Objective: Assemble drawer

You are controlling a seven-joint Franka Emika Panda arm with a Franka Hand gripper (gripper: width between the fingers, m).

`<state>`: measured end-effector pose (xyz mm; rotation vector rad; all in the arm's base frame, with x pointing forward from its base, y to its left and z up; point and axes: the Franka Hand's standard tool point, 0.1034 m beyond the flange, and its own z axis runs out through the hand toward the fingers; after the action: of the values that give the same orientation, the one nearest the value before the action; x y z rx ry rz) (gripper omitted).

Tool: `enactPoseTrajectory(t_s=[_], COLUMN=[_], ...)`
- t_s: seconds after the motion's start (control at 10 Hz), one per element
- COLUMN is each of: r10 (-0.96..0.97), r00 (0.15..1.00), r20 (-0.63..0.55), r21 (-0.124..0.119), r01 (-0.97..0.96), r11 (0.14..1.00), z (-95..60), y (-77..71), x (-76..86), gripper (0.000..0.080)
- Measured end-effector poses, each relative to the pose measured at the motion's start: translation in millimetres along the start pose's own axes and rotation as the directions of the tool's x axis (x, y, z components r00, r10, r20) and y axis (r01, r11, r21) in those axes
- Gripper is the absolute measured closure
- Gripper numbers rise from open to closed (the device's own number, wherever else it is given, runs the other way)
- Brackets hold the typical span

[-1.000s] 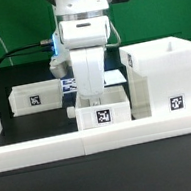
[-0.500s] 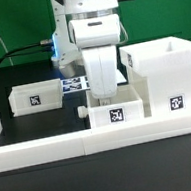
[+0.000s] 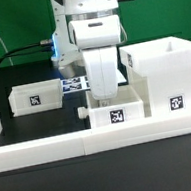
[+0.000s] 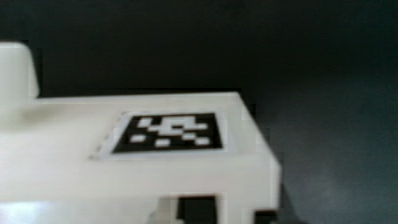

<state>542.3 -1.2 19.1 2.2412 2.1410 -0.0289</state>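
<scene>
Cannot tell gripper [image 3: 103, 87] spread above middle box [image 3: 115, 111]; hemmed at 3 o'clock by housing [image 3: 167, 76], free table [image 3: 47, 118] at 9.

- A robotics lab, set up as a test bench.
- A white robot arm [image 3: 91, 23] stands over a black table [image 3: 108, 177].
- A green screen [image 3: 14, 21] hangs behind, with a black cable [image 3: 15, 52] running in front of it.
- The white drawer parts [image 3: 165, 66] each carry a printed black-and-white tag [image 3: 174, 101]; the wrist view shows one up close.
- A marker board [image 3: 74, 84] lies flat on the table.
- Low white border blocks [image 3: 42, 149] line the front edge.
</scene>
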Motion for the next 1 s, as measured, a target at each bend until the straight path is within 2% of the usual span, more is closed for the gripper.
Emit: enactPoseTrajectory(t_s=[0.2, 0.4, 0.8, 1.0], r10=[-0.050, -0.040, -0.037, -0.038], r00=[0.999, 0.999, 0.999, 0.999], r20=[0.019, 0.023, 0.023, 0.022], r21=[0.002, 0.013, 0.015, 0.026], r01=[0.050, 0.040, 0.036, 0.038], r11=[0.999, 0.999, 0.999, 0.999], z=[-0.3, 0.3, 1.0, 4.5], y=[-0.6, -2.3, -3.3, -10.0], x=[6.1, 4.4, 2.7, 4.0], gripper=[0.0758, 0.0758, 0.0758, 0.0758])
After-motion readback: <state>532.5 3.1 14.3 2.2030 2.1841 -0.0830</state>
